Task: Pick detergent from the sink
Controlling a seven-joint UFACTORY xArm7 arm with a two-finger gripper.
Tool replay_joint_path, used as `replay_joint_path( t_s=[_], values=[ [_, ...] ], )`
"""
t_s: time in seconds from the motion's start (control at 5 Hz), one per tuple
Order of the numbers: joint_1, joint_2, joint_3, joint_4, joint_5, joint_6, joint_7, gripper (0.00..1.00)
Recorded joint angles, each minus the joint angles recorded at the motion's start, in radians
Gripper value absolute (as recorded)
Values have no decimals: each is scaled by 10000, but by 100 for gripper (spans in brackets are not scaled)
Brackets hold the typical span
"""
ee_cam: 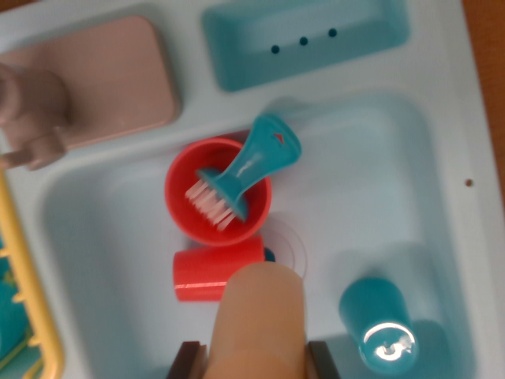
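The detergent [262, 312] is a smooth peach-coloured bottle at the bottom centre of the wrist view, rising toward the camera and covering part of the sink basin [371, 197]. My gripper [256, 362] is shut on it, with one dark finger [189, 359] pressed against the bottle's left side and the other against its right. The bottle's lower end is hidden below the frame edge.
In the basin an upright red cup [189, 201] holds a teal brush [252, 162]. A second red cup [207, 272] lies on its side beside the bottle. A teal cup [379, 324] stands at lower right. A pink faucet [31, 110], a pink pad [118, 71], a teal tray [304, 39] and a yellow rack [28, 292] border the sink.
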Motion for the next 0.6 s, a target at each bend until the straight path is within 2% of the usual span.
replay_joint_path(
  t_s=[0.2, 0.4, 0.6],
  values=[
    [1, -123, -4, 353, -33, 473, 50, 100],
    [1, -123, -4, 353, -33, 473, 50, 100],
    [2, -244, -8, 697, -66, 934, 98, 100]
  ],
)
